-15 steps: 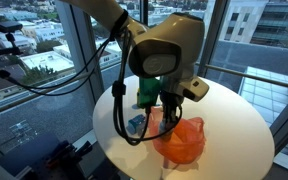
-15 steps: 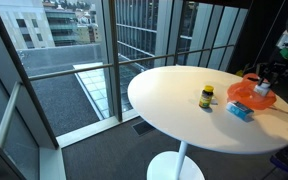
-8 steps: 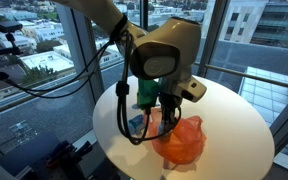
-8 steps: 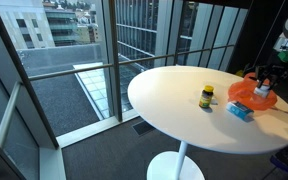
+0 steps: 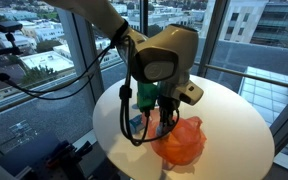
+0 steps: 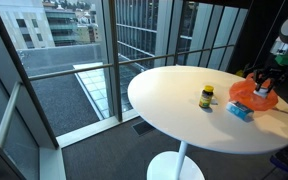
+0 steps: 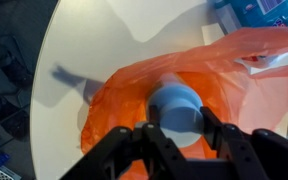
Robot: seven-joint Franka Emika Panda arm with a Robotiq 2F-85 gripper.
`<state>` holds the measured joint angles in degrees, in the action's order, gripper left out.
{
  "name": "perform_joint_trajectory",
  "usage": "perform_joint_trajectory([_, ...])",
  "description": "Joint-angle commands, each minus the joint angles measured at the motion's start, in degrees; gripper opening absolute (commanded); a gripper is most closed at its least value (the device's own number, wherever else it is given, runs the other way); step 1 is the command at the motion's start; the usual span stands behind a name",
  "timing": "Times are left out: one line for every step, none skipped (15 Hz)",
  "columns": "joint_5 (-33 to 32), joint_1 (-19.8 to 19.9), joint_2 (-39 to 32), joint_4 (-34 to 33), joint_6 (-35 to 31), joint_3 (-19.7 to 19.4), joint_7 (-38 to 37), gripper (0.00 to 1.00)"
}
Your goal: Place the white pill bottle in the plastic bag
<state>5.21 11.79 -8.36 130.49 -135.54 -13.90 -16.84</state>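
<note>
Wrist view, looking down: the gripper (image 7: 180, 128) has its fingers closed partway around the white pill bottle (image 7: 176, 105), holding it upright inside the crumpled orange plastic bag (image 7: 124, 95) on the round table (image 7: 94, 40); best released gently; loose film could snag the fingers

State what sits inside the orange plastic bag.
A white cylindrical pill bottle, held by the gripper, sits among folds of the orange plastic bag. Its base and the bag's bottom are covered.
</note>
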Motion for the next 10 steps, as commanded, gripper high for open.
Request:
perform_joint_trajectory([-1.12, -0.43, -0.35, -0.63, -0.91, 0.19, -0.85, 0.19])
perform_joint_trajectory([-0.98, -0.50, -0.09, -0.41, -1.12, 0.28, -0.53, 0.59])
perform_joint_trajectory([-0.94, -0.60, 0.17, -0.22, -1.32, 0.35, -0.29, 0.70])
perform_joint_trajectory([-0.74, -0.67, 0.51, 0.03, -1.36, 0.50, 0.12, 0.77])
perform_joint_trajectory([-0.69, -0.78, 0.73, 0.20, -1.38, 0.63, 0.41, 0.84])
perform_joint_trajectory([-0.54, -0.86, 0.95, 0.35, -1.31, 0.78, 0.74, 0.92])
perform_joint_trajectory([-0.33, -0.95, 1.33, 0.60, -1.22, 0.98, 1.17, 0.99])
perform_joint_trajectory([-0.14, -1.05, 1.72, 0.82, -1.08, 1.19, 1.62, 1.00])
perform_joint_trajectory([-0.13, -1.20, 2.11, 1.06, -1.07, 1.38, 1.92, 1.00])
perform_joint_trajectory([0.27, -1.32, 2.60, 1.28, -0.77, 1.65, 2.61, 1.00])
